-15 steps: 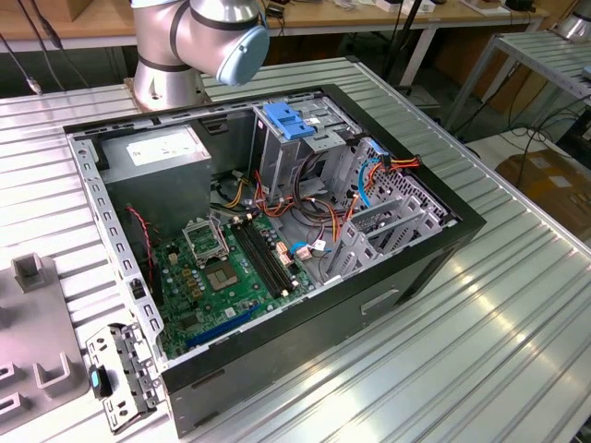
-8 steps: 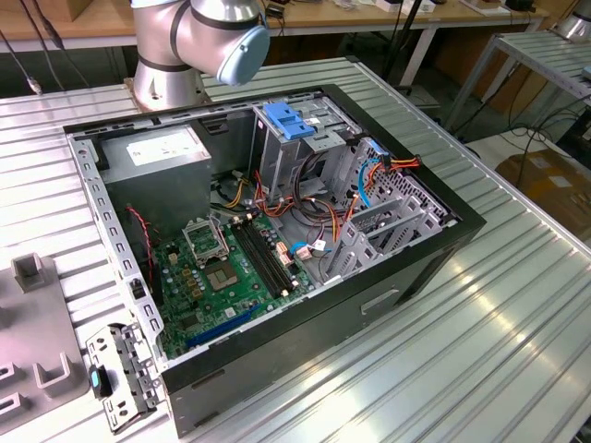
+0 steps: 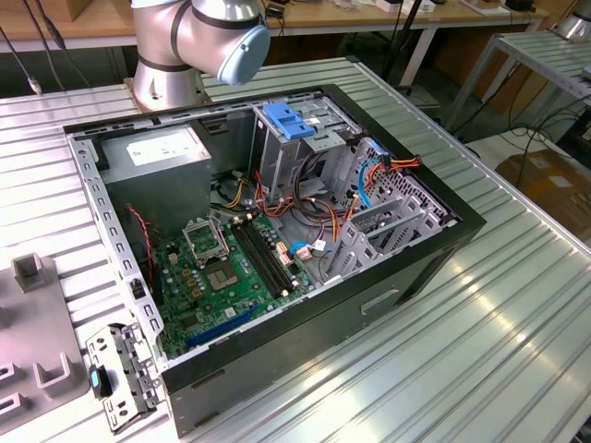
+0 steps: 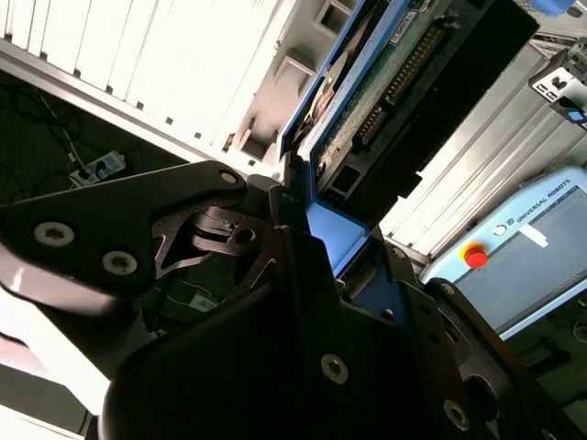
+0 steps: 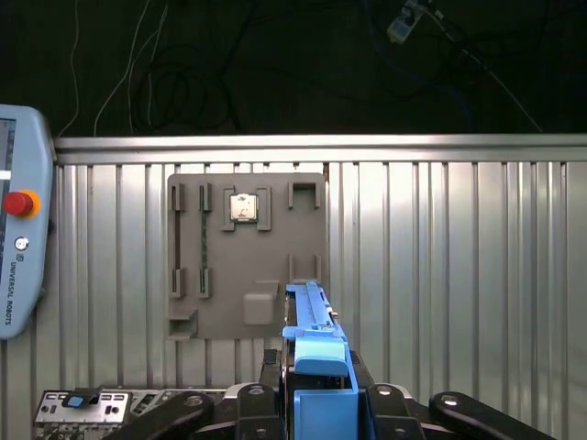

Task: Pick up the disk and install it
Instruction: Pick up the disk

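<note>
Over the grey fixture board (image 5: 246,266), the gripper (image 5: 318,396) is clenched on the disk (image 5: 310,316) by its blue-railed end — a narrow hold, so it might tilt or slip if it catches the drive cage (image 3: 277,164).

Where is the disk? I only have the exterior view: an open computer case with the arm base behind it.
Observer: In the end effector. It is shut on the disk by its blue carrier rails, in both wrist views.
Operator: Over the case?
Observer: No. In the first wrist view it is over the ribbed table, at the edge of a grey fixture plate.
Operator: Which face shows?
Observer: In the second wrist view, the disk's green circuit-board side faces the camera.
</note>
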